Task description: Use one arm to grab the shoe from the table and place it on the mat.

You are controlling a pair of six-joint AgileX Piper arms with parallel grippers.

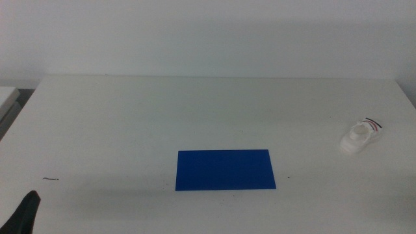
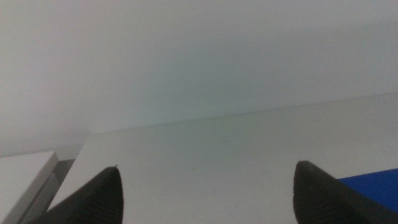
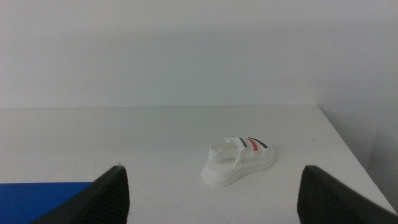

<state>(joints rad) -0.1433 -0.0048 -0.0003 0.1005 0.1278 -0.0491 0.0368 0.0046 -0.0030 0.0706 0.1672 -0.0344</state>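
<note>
White shoe [image 3: 239,160] upright on table [image 3: 124,143], beyond open right pincer [image 3: 211,193]

Both arms waiting low, pincers spread and holding nothing

In the middle view only a dark tip of the left pincer [image 1: 26,211] shows, at the bottom-left corner of the picture; the rest of that arm lies outside the view, and the right arm does not appear there at all. The left wrist view shows the left pincer [image 2: 208,193] with its two dark ribbed jaws set wide apart and bare bench between them. The right wrist view shows the right pincer [image 3: 214,193] the same way, jaws far apart with nothing gripped, its wrist held low and aimed nearly level across the bench
</note>
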